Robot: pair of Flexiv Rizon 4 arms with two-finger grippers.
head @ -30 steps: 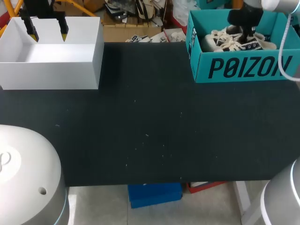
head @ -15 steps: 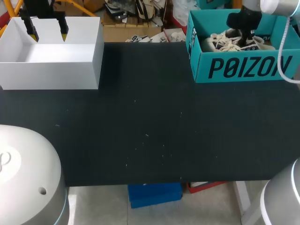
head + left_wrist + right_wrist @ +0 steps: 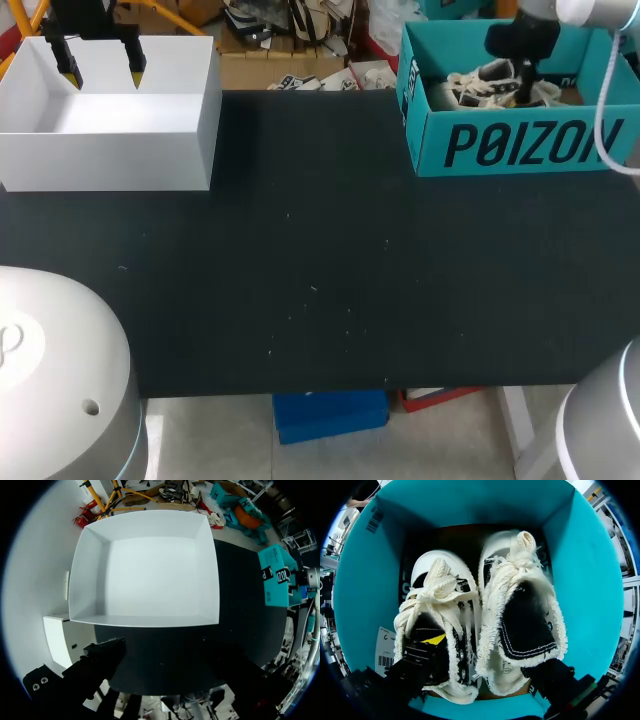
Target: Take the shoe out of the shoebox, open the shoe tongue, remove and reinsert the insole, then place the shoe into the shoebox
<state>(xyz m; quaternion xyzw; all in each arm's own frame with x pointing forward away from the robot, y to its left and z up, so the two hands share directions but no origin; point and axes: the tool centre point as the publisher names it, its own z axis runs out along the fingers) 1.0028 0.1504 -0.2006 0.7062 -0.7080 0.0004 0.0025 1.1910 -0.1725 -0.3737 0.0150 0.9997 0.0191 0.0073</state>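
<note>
1. Right now the right gripper [image 3: 487, 655] hangs inside the teal shoebox [image 3: 520, 145], directly over the heel ends of the pair. Its fingers are spread wide.
2. The shoe [image 3: 522, 615] it has just set down lies mostly between those fingers. Its long axis runs straight ahead from the gripper, heel opening nearest and toe farthest, so the fingers would close across its width.
3. One yellow fingertip sits at the collar of the second shoe [image 3: 437, 610], which lies touching alongside. I cannot tell whether either finger still presses on anything.
4. Both shoes are soft canvas with frayed cream edging, dark lining, bulky knotted cream laces and smooth pale toe caps. I'd judge the upper will squash under a grip.
5. The shoebox is stiff card with a brown floor.
6. The left gripper [image 3: 102, 68] is well apart across the table [image 3: 320, 280], fingers parted over a white box [image 3: 110, 150]; the right arm is far nearer.
</note>
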